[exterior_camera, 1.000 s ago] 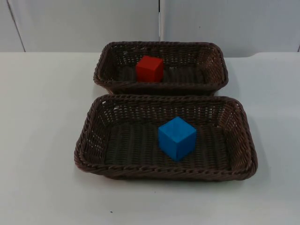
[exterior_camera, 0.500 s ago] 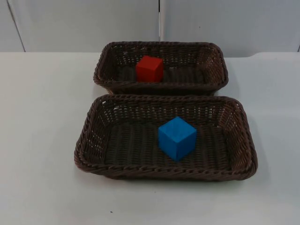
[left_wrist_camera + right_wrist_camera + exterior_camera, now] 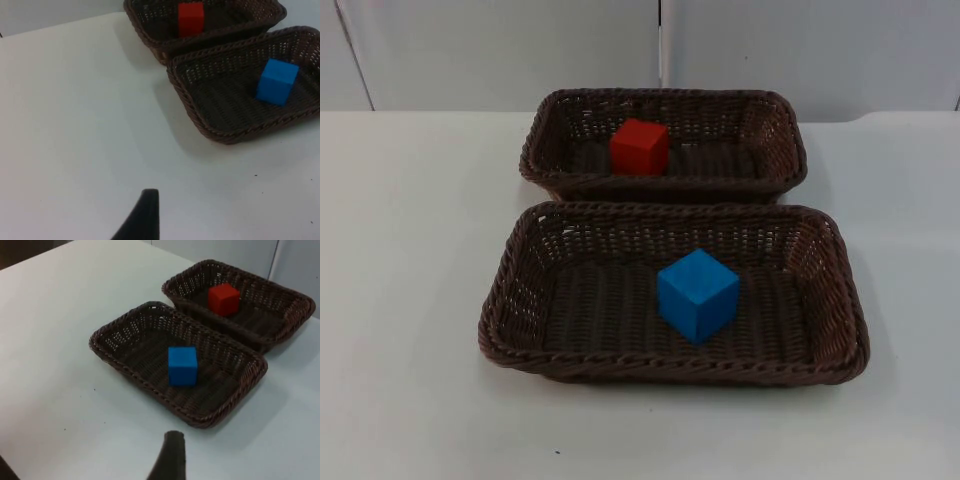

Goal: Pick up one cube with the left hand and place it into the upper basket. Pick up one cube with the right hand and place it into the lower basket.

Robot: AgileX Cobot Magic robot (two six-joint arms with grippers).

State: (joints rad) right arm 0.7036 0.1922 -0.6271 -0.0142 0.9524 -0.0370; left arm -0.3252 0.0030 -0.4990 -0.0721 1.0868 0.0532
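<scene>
The red cube [image 3: 640, 146] sits inside the upper basket [image 3: 775, 150], and the blue cube [image 3: 697, 294] sits inside the lower basket [image 3: 840, 300] just in front of it on the white table [image 3: 410, 300]. My left gripper [image 3: 142, 217] hangs over bare table to the side of the baskets and my right gripper [image 3: 170, 457] hangs above the table near the lower basket; one black fingertip of each is all I can see, holding nothing, so I cannot tell how far my fingers are spread.

I see a red wooden cube [image 3: 640, 147] resting inside the upper brown wicker basket [image 3: 775, 125], and a blue cube [image 3: 697, 295] inside the lower brown wicker basket [image 3: 510, 290].
</scene>
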